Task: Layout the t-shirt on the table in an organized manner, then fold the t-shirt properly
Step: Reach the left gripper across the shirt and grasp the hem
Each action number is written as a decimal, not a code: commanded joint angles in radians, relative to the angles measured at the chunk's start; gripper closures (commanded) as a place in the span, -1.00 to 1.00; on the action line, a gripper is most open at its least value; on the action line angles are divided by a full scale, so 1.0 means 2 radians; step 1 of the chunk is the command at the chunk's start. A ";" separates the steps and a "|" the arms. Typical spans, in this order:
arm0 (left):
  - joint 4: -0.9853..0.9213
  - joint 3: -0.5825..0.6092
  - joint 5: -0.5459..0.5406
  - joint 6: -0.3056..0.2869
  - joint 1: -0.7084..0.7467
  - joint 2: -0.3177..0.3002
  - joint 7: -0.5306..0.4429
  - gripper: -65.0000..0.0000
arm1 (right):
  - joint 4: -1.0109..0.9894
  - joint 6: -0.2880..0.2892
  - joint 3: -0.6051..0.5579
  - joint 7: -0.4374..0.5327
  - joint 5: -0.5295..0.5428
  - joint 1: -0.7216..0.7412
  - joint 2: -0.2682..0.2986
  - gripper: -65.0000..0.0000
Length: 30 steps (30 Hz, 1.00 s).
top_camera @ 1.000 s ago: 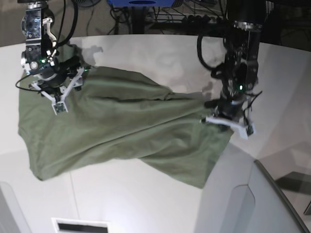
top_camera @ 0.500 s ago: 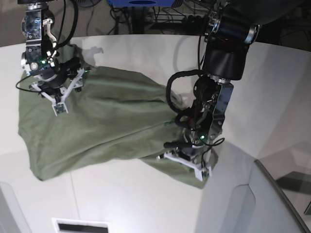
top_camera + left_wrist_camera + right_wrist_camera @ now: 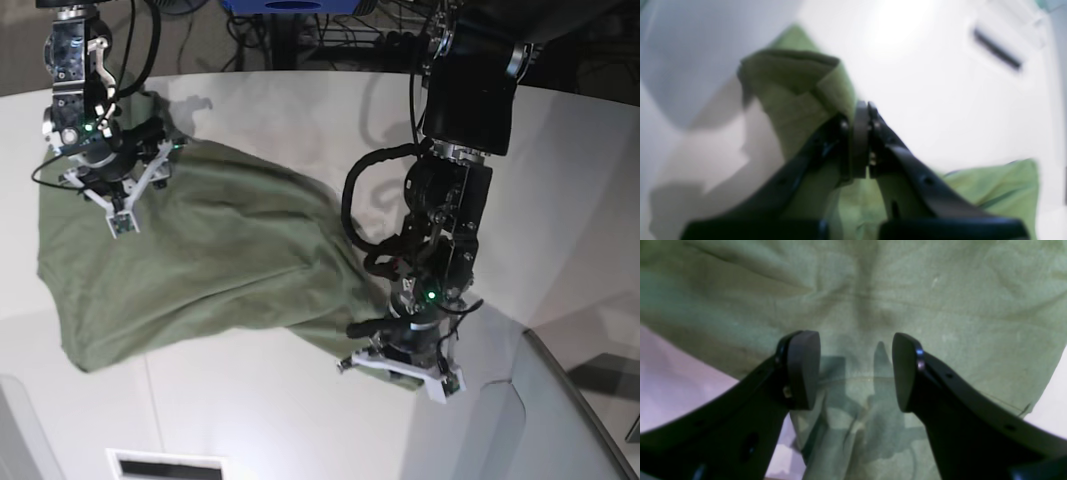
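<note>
Left gripper (image 3: 405,362) is pinching the t-shirt (image 3: 210,260) hem near the table's (image 3: 280,420) front edge to spread it; right gripper (image 3: 128,195) is hovering spread apart over the far corner.

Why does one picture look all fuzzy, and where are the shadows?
The left wrist view is blurry all over: the t-shirt looks smeared and bright glare washes out the table. The right wrist view is sharper, with the right gripper casting a dark shadow on the cloth. The base view is clear, with arm shadows on the white top.
</note>
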 commanded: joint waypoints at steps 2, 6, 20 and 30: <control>0.011 0.003 0.002 0.000 -0.009 -0.010 -0.010 1.00 | 0.008 0.000 0.031 0.011 0.004 0.002 0.002 0.02; 0.010 0.000 0.002 0.000 0.029 -0.028 -0.010 1.00 | 0.008 0.002 0.137 0.011 0.006 0.011 -0.026 0.02; 0.013 -0.002 0.001 0.000 0.108 -0.084 -0.014 1.00 | -0.143 0.111 0.409 0.008 0.006 0.100 -0.038 -0.01; 0.015 -0.003 0.001 0.000 0.103 -0.084 -0.014 1.00 | -0.174 0.129 0.416 0.007 0.006 0.084 -0.031 0.01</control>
